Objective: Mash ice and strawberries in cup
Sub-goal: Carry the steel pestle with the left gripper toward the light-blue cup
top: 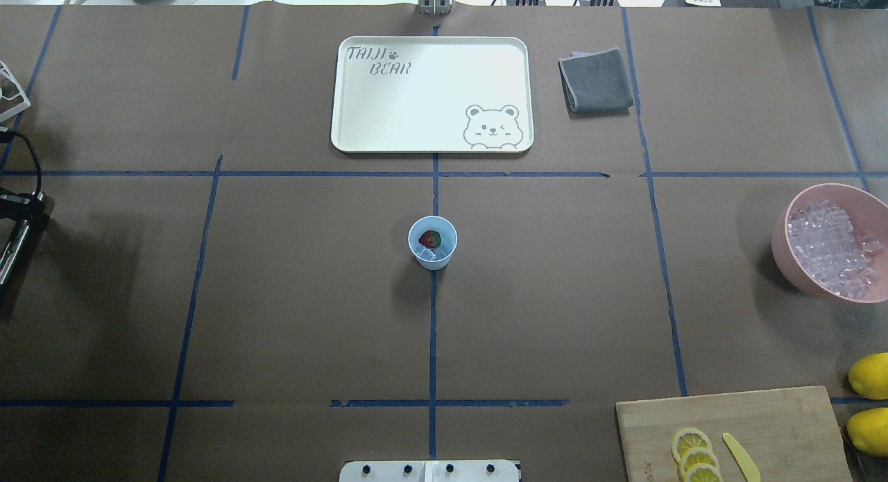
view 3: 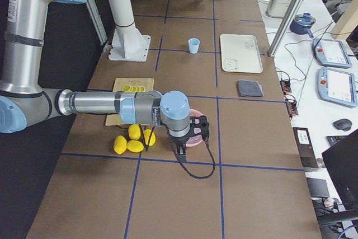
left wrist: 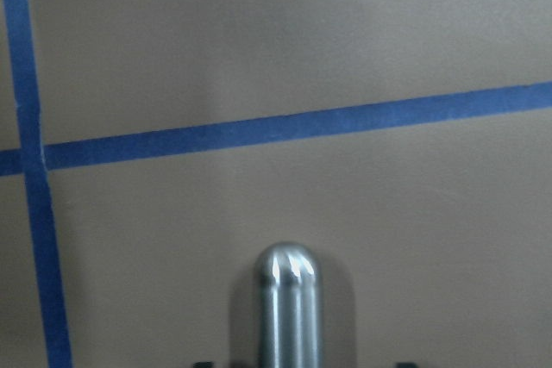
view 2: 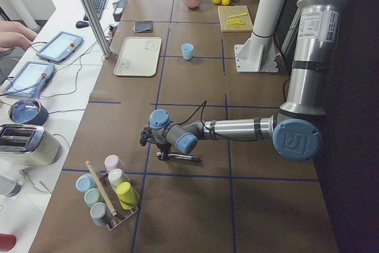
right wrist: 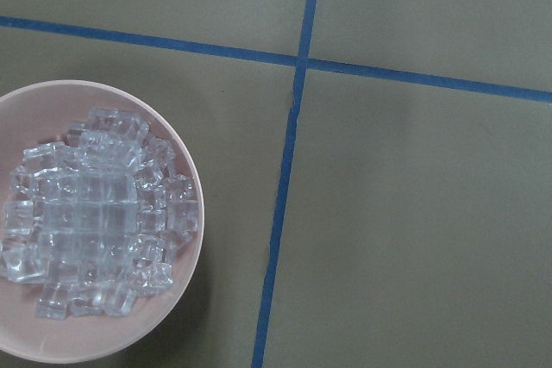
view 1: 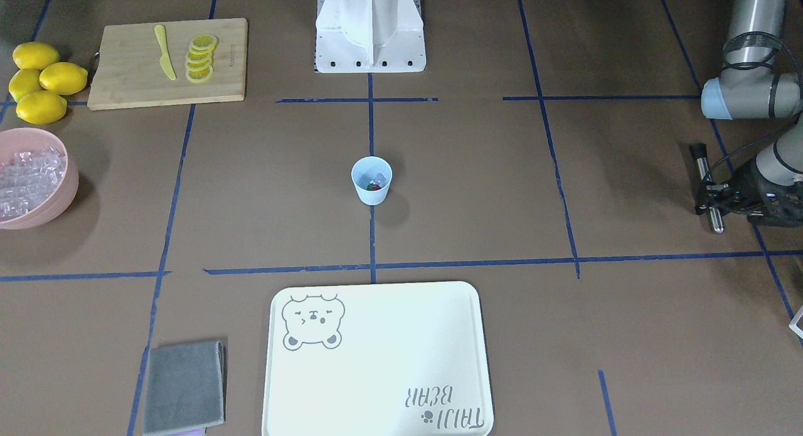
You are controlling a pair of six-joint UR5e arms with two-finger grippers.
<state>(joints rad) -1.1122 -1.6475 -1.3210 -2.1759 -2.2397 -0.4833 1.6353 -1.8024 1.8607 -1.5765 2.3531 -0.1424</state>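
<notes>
The light blue cup [top: 432,242] stands upright at the table's middle [view 1: 371,180]. Inside it lie a red strawberry [top: 430,238] and a few clear ice cubes [top: 428,254]. Far off at the table's end, my left gripper [view 1: 709,197] is closing on a metal rod [view 1: 707,188] with a black end. The rod's rounded tip [left wrist: 289,286] fills the bottom of the left wrist view. My right gripper [view 3: 189,138] hangs beside the pink bowl [right wrist: 52,109] heaped with ice [right wrist: 86,213]. It shows only in the exterior right view, wide open.
A cream bear tray [top: 430,93] and a grey cloth [top: 596,80] lie beyond the cup. A cutting board [view 1: 125,78] carries lemon slices [view 1: 201,58] and a yellow knife [view 1: 164,53], with whole lemons [view 1: 41,78] beside it. A rack of cups [view 2: 109,194] stands near the left gripper.
</notes>
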